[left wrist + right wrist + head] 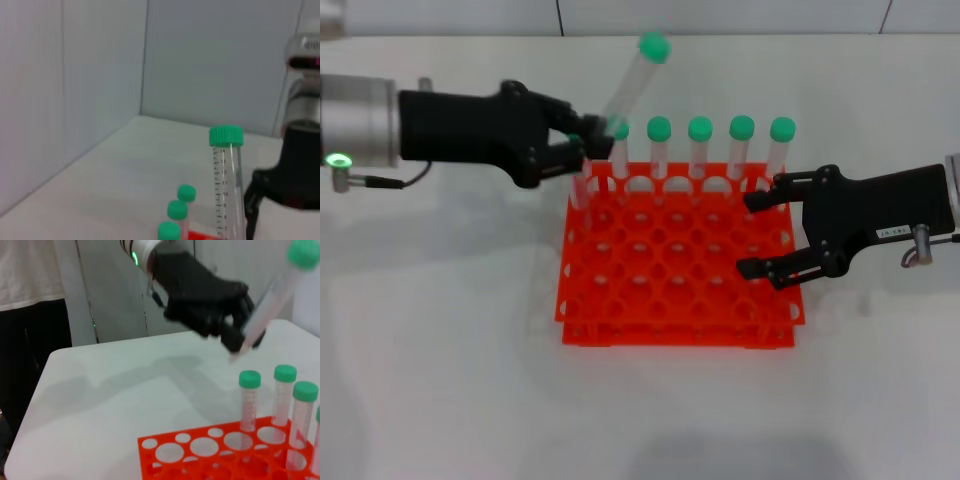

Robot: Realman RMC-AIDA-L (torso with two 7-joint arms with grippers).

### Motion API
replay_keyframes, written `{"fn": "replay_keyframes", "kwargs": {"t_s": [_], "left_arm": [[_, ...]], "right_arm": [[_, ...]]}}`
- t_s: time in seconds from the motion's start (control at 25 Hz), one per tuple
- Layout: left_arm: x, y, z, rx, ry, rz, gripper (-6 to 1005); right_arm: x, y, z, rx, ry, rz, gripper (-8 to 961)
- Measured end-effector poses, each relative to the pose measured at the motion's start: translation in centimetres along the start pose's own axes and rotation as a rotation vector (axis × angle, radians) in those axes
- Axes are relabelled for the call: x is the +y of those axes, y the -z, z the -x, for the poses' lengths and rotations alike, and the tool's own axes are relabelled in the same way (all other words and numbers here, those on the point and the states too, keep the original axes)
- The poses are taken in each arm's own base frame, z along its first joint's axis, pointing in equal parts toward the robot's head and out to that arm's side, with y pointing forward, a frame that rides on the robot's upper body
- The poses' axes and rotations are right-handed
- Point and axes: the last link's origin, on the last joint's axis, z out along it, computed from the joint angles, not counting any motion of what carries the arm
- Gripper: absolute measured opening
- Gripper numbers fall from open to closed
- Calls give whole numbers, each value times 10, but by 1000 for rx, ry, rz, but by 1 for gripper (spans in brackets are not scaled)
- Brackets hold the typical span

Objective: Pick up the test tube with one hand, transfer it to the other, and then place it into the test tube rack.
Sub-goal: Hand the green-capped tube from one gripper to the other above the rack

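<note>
My bright orange-red plastic test tube rack (pixel 670 270) nearest, right black labelled gripper (pixel 757 235) over its right edge, fingers apart, left black gripper (pixel 582 147) clamped on the slim clear green-capped test tube (pixel 632 85), tilted above the rack's back-left corner.

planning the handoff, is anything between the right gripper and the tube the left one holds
Yes, the tubes standing in the rack's back row. The left gripper holds the test tube above the test tube rack; the open right gripper sits across it.

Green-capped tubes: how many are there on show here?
7. One test tube is held tilted in the left gripper above the rack's back left corner. Six stand in its back row. More might be hidden.
</note>
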Motion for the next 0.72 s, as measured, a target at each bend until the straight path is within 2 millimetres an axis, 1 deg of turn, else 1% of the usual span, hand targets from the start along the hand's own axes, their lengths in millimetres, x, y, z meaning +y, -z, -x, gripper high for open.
{"fn": "replay_keyframes", "kwargs": {"t_s": [0.28,0.72], "left_arm": [[5,-21,8,-88,-32,42,215],[7,-28,16,-84,-58,21,218]], "right_arm": [[-2,-1,4,-16,0,-1,795],[-6,0,7,-31,-21,-27,793]]}}
